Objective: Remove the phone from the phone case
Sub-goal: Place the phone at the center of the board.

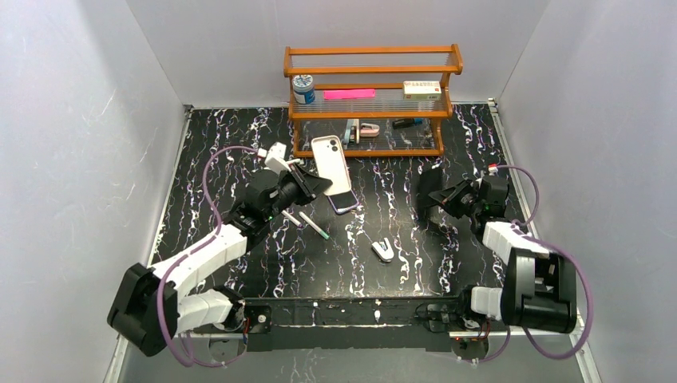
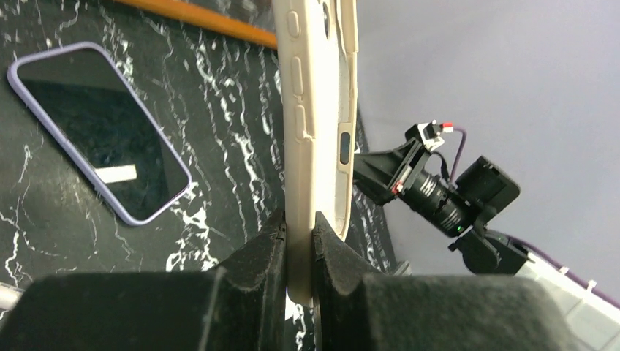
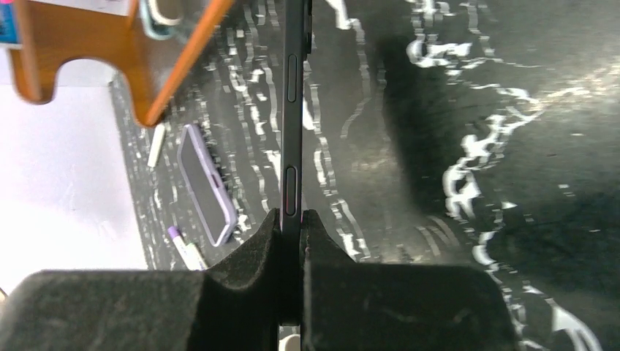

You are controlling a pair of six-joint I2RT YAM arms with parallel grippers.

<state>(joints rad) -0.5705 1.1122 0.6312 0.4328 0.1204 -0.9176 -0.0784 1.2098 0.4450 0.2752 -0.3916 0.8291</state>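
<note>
Risk: right fingers pinch the phone edge-on by one end only. With that long lever it could pivot or slip and drop onto the table. Left fingers pinch one wall of the beige case, which looks soft and may fold. Phone is slim and dark, side buttons showing, well apart from the case. A purple phone lies flat on the table.

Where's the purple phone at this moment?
Top view: purple phone flat on the table, near centre, partly hidden beneath the left claw's beige case.
</note>
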